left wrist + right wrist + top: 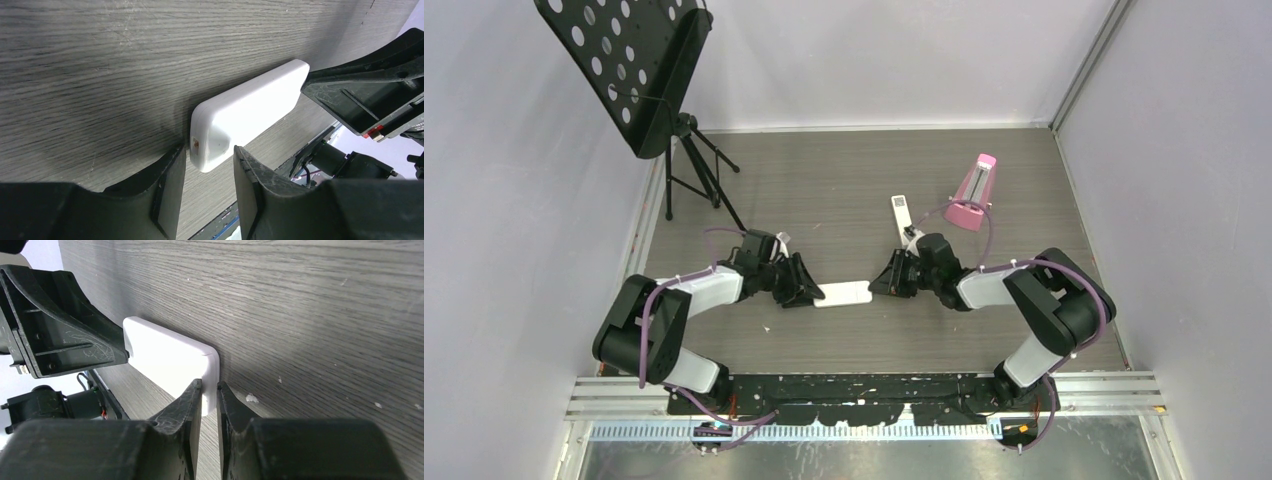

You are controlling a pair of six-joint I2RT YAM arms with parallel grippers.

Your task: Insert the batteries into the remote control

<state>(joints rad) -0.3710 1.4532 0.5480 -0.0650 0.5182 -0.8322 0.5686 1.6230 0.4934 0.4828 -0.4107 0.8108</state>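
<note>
**Fingers (170, 182) of the left gripper (209, 156) and the right gripper (210, 389) at the remote control (250, 110)**

**Left wrist view.** Two dark fingers fill the lower frame at a medium opening. The near end of the remote control sits between their tips, close to both inner faces. Whether the pads press on it cannot be told. The remote control shows only a plain white surface and extends ahead and to the right of the left gripper over the wood-grain table (100, 75). At its far end, ahead and to the right, the right gripper meets it.

**Right wrist view.** The right gripper's fingers (192, 407) stand at a narrow opening, clamped across the thin edge of the remote control's near corner. The white body runs forward from the tips to the left gripper, which covers its far end.

**Top external view.** The remote control lies between the two grippers, one at each short end. A longer slim white remote (901, 212) lies just behind the right gripper on the far side. A pink metronome (972, 195) stands farther out from that gripper. A black music stand (624, 70) with one leg reaching close to the left gripper is at the far left corner.
</note>
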